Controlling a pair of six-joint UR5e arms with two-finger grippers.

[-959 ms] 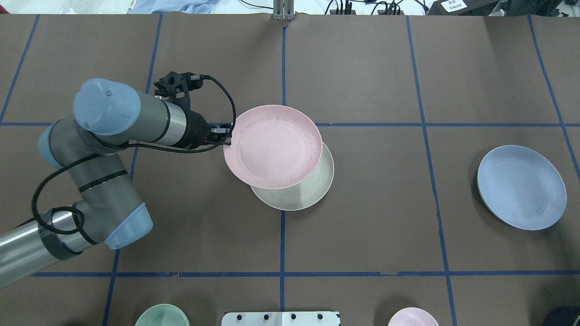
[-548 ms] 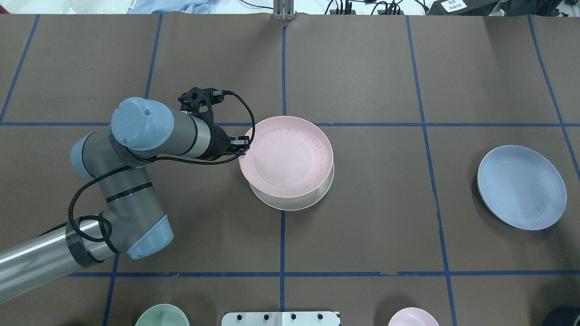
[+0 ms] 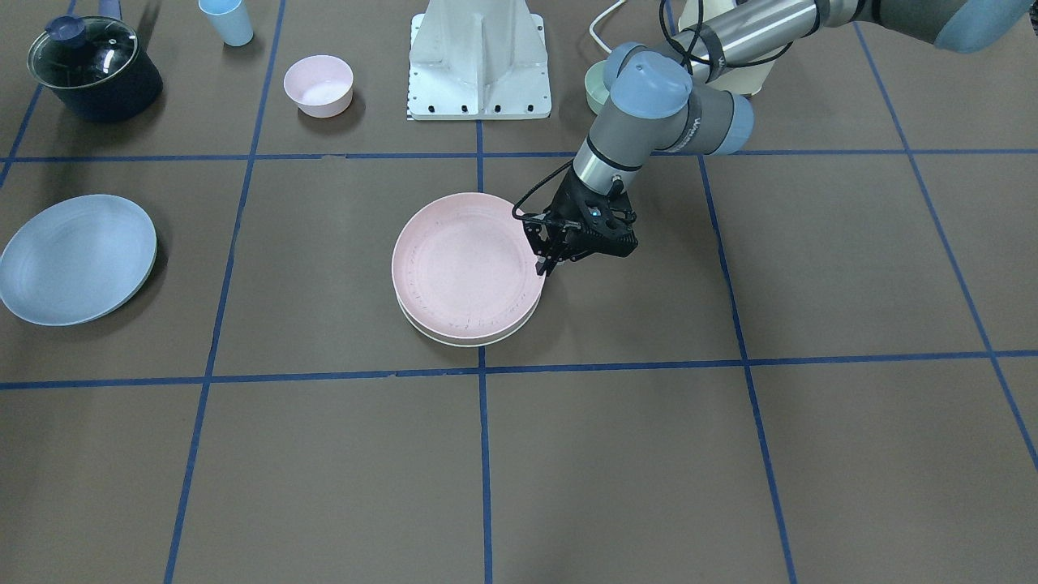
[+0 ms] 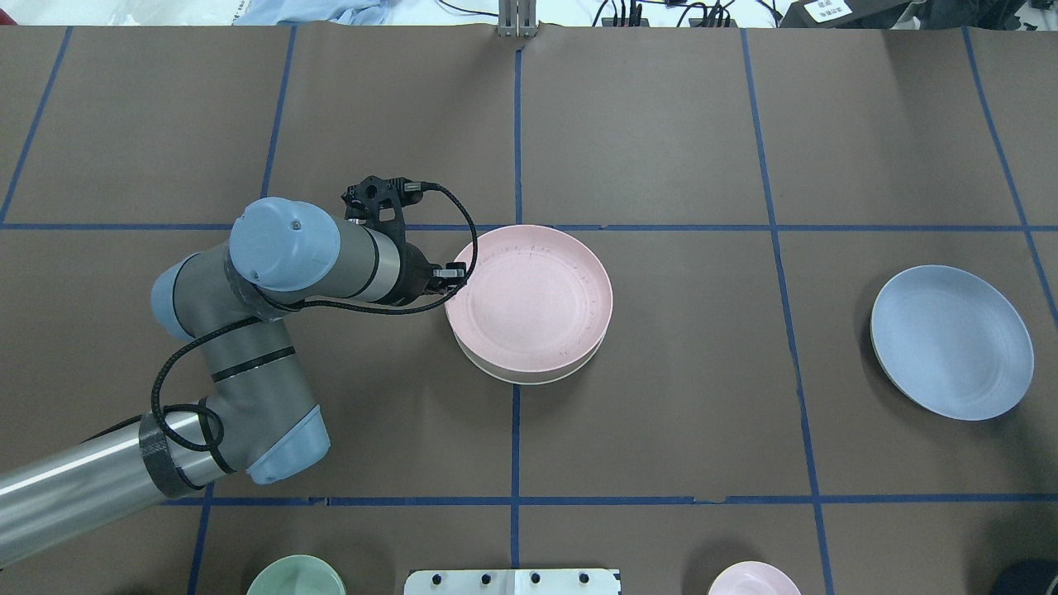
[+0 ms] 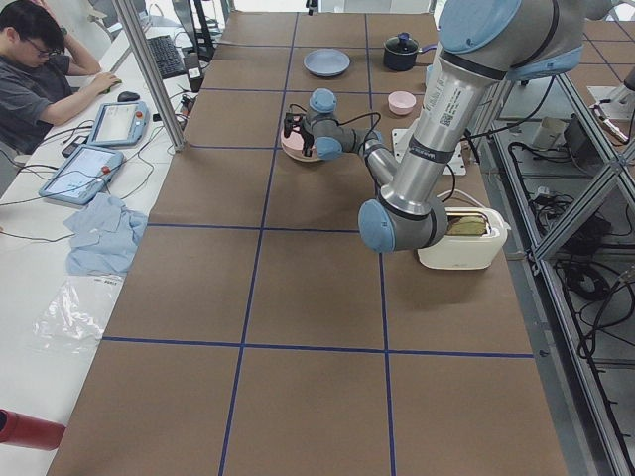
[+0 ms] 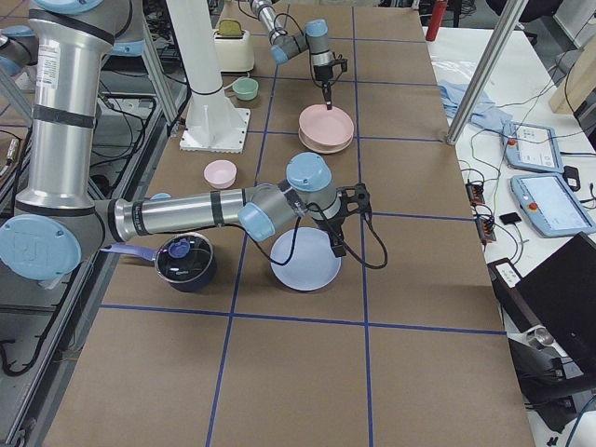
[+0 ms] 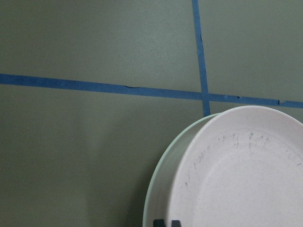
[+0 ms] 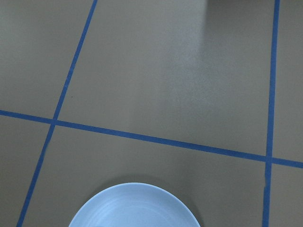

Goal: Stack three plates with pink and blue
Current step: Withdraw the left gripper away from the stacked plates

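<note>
The pale pink plate [image 4: 533, 297] is held just above the cream-white plate [image 4: 529, 380] at the table's middle, nearly centred; only a thin cream rim shows. My left gripper [image 4: 453, 277] is shut on the pink plate's left rim. It also shows in the front view [image 3: 542, 266]. In the left wrist view the fingertips [image 7: 165, 222] pinch the pink plate [image 7: 246, 179] above the cream rim [image 7: 158, 189]. The light blue plate [image 4: 950, 340] lies alone at the right. My right gripper [image 6: 335, 250] hovers above the blue plate [image 6: 303, 263]; I cannot tell if it is open or shut.
A small pink bowl [image 3: 319, 83] and a small green bowl [image 4: 296, 577] stand near the robot's base [image 3: 480, 61]. A lidded dark pot [image 3: 93, 69] and a blue cup [image 3: 229, 20] stand beyond the blue plate [image 3: 77, 259]. A toaster [image 5: 461, 238] stands beside the left arm.
My left gripper has carried the pink plate to the right and down, from offset and raised over the cream plate to nearly centred just above it. The blue plate has not moved.
</note>
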